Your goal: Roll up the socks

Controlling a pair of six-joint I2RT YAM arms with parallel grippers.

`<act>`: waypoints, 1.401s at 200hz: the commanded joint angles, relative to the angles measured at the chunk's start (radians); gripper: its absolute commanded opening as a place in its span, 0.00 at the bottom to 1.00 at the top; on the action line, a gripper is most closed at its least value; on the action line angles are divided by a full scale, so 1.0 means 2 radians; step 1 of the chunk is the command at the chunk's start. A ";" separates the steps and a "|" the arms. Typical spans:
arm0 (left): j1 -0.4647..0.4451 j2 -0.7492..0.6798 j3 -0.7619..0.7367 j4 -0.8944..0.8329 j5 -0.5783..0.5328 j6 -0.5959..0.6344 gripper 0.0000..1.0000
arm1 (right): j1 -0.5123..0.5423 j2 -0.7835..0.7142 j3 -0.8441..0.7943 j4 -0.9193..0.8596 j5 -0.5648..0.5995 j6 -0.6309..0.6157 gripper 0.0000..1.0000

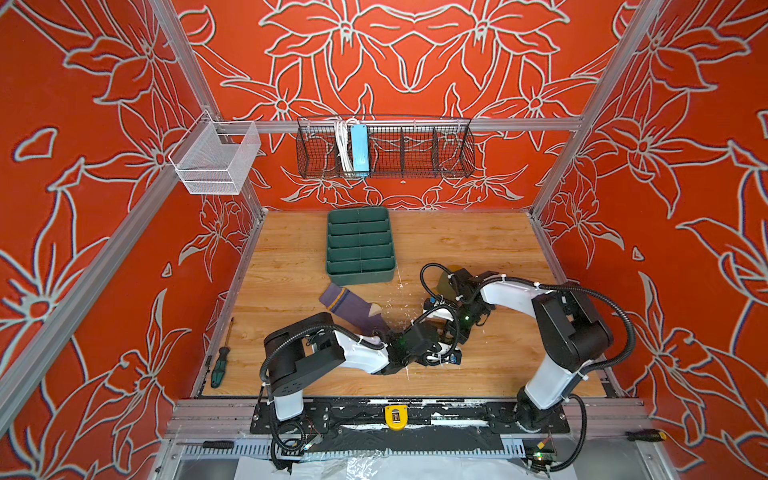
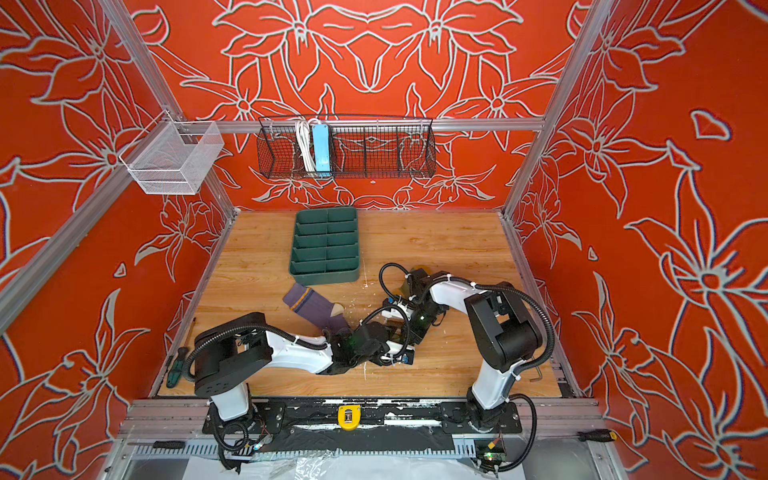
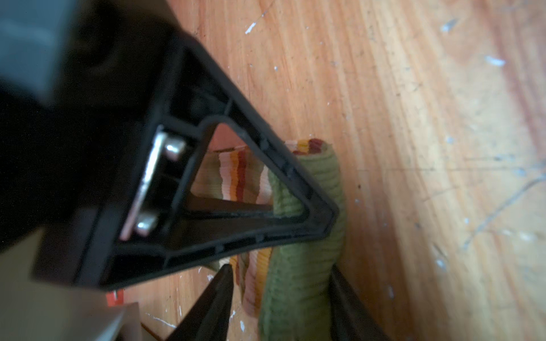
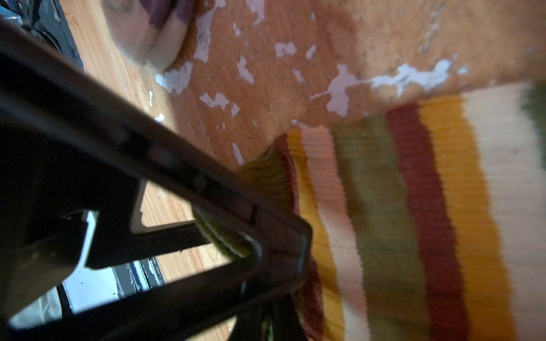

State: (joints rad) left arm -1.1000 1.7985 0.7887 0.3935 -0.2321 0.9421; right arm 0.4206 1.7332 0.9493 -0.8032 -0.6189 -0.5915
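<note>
Right claw (image 4: 266, 251) pinches olive-green ribbed fabric sock (image 3: 307, 280); left claw (image 3: 320, 223) is half open; whether it is closing cannot be told. Maintain tension; roll tightly along wooden bench (image 3: 413, 118).

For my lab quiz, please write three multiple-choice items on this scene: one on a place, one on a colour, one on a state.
1. The purple sock lies: A on the table before the tray; B in the tray; C held up by a claw.
2. The tray is: A white; B red; C green.
3. The right claw is: A open; B shut on the olive sock; C shut on the purple sock.
Key: A, it lies flat on the wood; C, its walls are dark green; B, olive fabric sits pinched in it.
</note>
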 commanded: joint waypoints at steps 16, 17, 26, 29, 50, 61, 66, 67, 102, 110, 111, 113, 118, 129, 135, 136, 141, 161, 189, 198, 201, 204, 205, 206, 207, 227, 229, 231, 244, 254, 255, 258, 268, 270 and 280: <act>0.016 0.023 0.015 -0.092 0.066 -0.025 0.39 | -0.001 -0.004 -0.002 0.013 0.002 -0.004 0.00; 0.016 0.023 0.016 -0.093 0.068 -0.026 0.38 | -0.002 -0.004 -0.002 0.013 0.002 -0.003 0.00; 0.016 0.024 0.023 -0.106 0.085 -0.033 0.34 | -0.002 -0.005 -0.002 0.014 0.002 -0.004 0.00; 0.016 0.025 0.025 -0.110 0.090 -0.035 0.34 | -0.002 -0.006 -0.002 0.015 0.002 -0.004 0.00; 0.016 0.030 0.039 -0.127 0.110 -0.051 0.19 | -0.002 -0.009 -0.003 0.021 0.002 -0.003 0.00; 0.016 0.032 0.043 -0.134 0.115 -0.057 0.12 | -0.003 -0.014 -0.005 0.027 0.005 0.000 0.00; 0.016 0.032 0.045 -0.137 0.116 -0.059 0.10 | -0.003 -0.018 -0.006 0.029 0.006 0.000 0.00; 0.016 0.032 0.046 -0.138 0.116 -0.059 0.10 | -0.004 -0.019 -0.007 0.030 0.006 0.000 0.00; 0.018 0.032 0.068 -0.195 0.154 -0.107 0.03 | -0.007 -0.058 -0.011 0.060 0.055 0.022 0.00; 0.019 0.034 0.072 -0.203 0.157 -0.117 0.03 | -0.008 -0.070 -0.010 0.067 0.074 0.031 0.00; 0.019 0.034 0.073 -0.203 0.157 -0.118 0.03 | -0.008 -0.072 -0.011 0.067 0.075 0.030 0.00; 0.020 0.035 0.073 -0.205 0.159 -0.120 0.03 | -0.008 -0.075 -0.011 0.067 0.076 0.029 0.00; 0.021 0.037 0.075 -0.209 0.163 -0.125 0.03 | -0.008 -0.084 -0.014 0.069 0.080 0.026 0.00; 0.024 0.040 0.078 -0.211 0.167 -0.139 0.03 | -0.008 -0.106 -0.026 0.075 0.087 0.022 0.15; 0.027 0.041 0.081 -0.214 0.174 -0.146 0.02 | -0.008 -0.119 -0.035 0.081 0.091 0.020 0.21; 0.028 0.041 0.082 -0.215 0.175 -0.148 0.02 | -0.008 -0.121 -0.037 0.082 0.092 0.020 0.22; 0.030 0.043 0.086 -0.219 0.180 -0.155 0.02 | -0.008 -0.133 -0.045 0.089 0.098 0.020 0.27; 0.038 0.051 0.099 -0.230 0.199 -0.181 0.02 | -0.008 -0.184 -0.077 0.109 0.128 0.011 0.58; 0.044 0.057 0.111 -0.239 0.212 -0.206 0.02 | -0.009 -0.273 -0.119 0.165 0.249 -0.002 0.79; 0.045 0.057 0.115 -0.244 0.216 -0.209 0.02 | -0.015 -0.303 -0.141 0.201 0.307 -0.010 0.87; 0.045 0.058 0.116 -0.246 0.216 -0.210 0.02 | -0.017 -0.311 -0.147 0.213 0.329 -0.012 0.89; 0.045 0.058 0.117 -0.247 0.216 -0.212 0.02 | -0.021 -0.319 -0.153 0.227 0.348 -0.011 0.92; 0.045 0.058 0.118 -0.249 0.217 -0.213 0.02 | -0.022 -0.320 -0.155 0.232 0.354 -0.011 0.93; 0.045 0.057 0.119 -0.249 0.217 -0.213 0.02 | -0.024 -0.322 -0.157 0.237 0.361 -0.011 0.93; 0.045 0.058 0.120 -0.251 0.218 -0.213 0.02 | -0.025 -0.325 -0.159 0.242 0.367 -0.011 0.94; 0.045 0.063 0.145 -0.288 0.227 -0.215 0.02 | -0.066 -0.345 -0.166 0.315 0.451 0.004 0.98; 0.045 0.065 0.149 -0.293 0.228 -0.215 0.02 | -0.071 -0.345 -0.164 0.321 0.457 0.008 0.98; 0.045 0.066 0.151 -0.297 0.230 -0.215 0.02 | -0.076 -0.345 -0.161 0.325 0.463 0.011 0.98; 0.047 0.075 0.178 -0.328 0.241 -0.218 0.02 | -0.105 -0.337 -0.134 0.333 0.489 0.048 0.98; 0.049 0.086 0.205 -0.361 0.255 -0.222 0.02 | -0.120 -0.330 -0.107 0.331 0.526 0.092 0.98; 0.050 0.088 0.208 -0.365 0.257 -0.222 0.02 | -0.122 -0.330 -0.104 0.330 0.530 0.097 0.98; 0.051 0.092 0.218 -0.378 0.261 -0.224 0.02 | -0.125 -0.328 -0.095 0.327 0.540 0.111 0.98; 0.055 0.108 0.252 -0.419 0.280 -0.233 0.02 | -0.135 -0.327 -0.067 0.317 0.582 0.160 0.99; 0.057 0.114 0.259 -0.429 0.287 -0.234 0.02 | -0.136 -0.328 -0.062 0.315 0.590 0.168 0.99; 0.064 0.134 0.295 -0.470 0.312 -0.242 0.02 | -0.140 -0.335 -0.039 0.308 0.630 0.224 0.98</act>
State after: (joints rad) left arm -0.9966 1.9724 1.2579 -0.2661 0.2539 0.5037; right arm 0.1684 1.0843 0.7467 -0.2359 0.3599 -0.4316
